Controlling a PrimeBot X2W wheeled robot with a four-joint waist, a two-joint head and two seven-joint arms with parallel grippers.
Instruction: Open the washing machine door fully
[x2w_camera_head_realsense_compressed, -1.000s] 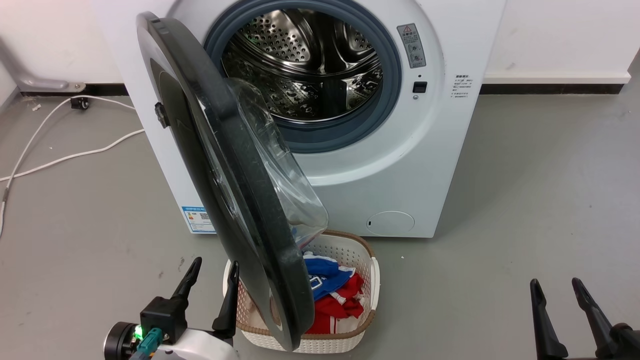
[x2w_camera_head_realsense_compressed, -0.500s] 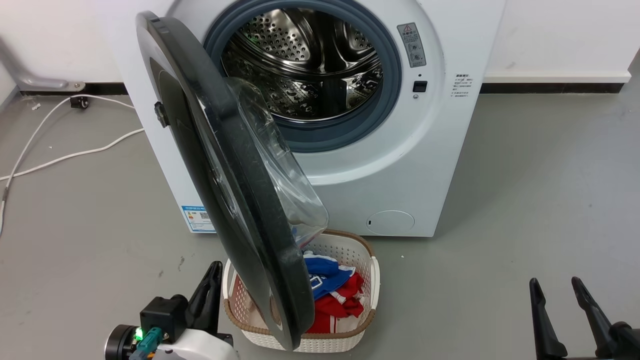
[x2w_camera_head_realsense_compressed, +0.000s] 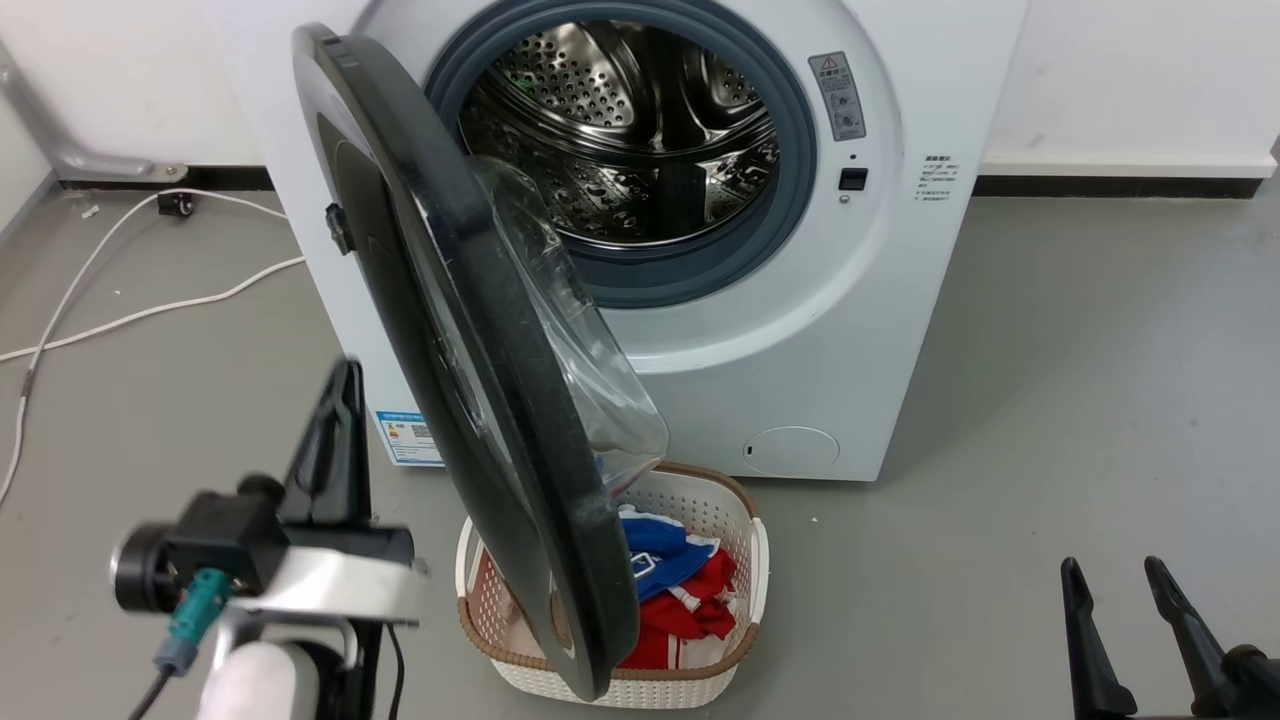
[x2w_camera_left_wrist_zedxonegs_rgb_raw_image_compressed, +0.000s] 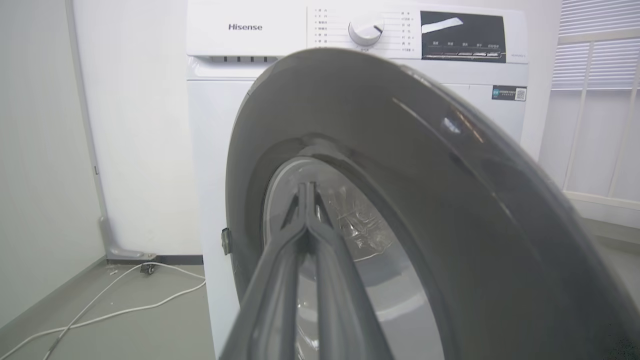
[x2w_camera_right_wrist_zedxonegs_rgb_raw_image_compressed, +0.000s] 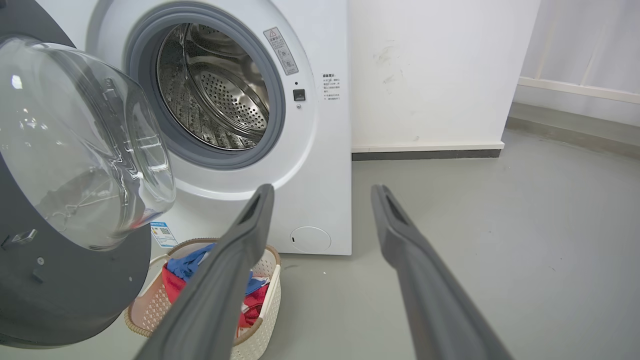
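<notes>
On the left, the left gripper (x2w_camera_head_realsense_compressed: 345, 380), fingers now pressed together on nothing, has risen beside the outer face of the washing machine door (x2w_camera_head_realsense_compressed: 480, 340). The door stands half open from the washing machine (x2w_camera_head_realsense_compressed: 850, 330) and needs more leftward swing. Far right, the right gripper (x2w_camera_head_realsense_compressed: 1110, 567) gapes empty.

Bright, even, diffuse indoor light fills all three views, casting only a faint soft shadow on the smooth grey floor (x2w_camera_head_realsense_compressed: 1050, 330) beside the white boxy front-loading washing machine (x2w_camera_head_realsense_compressed: 900, 300). Small highlights glint on its perforated steel drum (x2w_camera_head_realsense_compressed: 620, 120), on the clear bowl-shaped window (x2w_camera_right_wrist_zedxonegs_rgb_raw_image_compressed: 75, 140) and on the large round glossy black washing machine door (x2w_camera_left_wrist_zedxonegs_rgb_raw_image_compressed: 450, 190). Motion blur smears the left gripper (x2w_camera_head_realsense_compressed: 345, 380) and its pale forearm (x2w_camera_head_realsense_compressed: 255, 690) in the head view, while in the wrist views each gripper's near dark fingers (x2w_camera_left_wrist_zedxonegs_rgb_raw_image_compressed: 280, 280) (x2w_camera_right_wrist_zedxonegs_rgb_raw_image_compressed: 225, 280) are out of focus and the wide lens tilts straight edges near the borders.
</notes>
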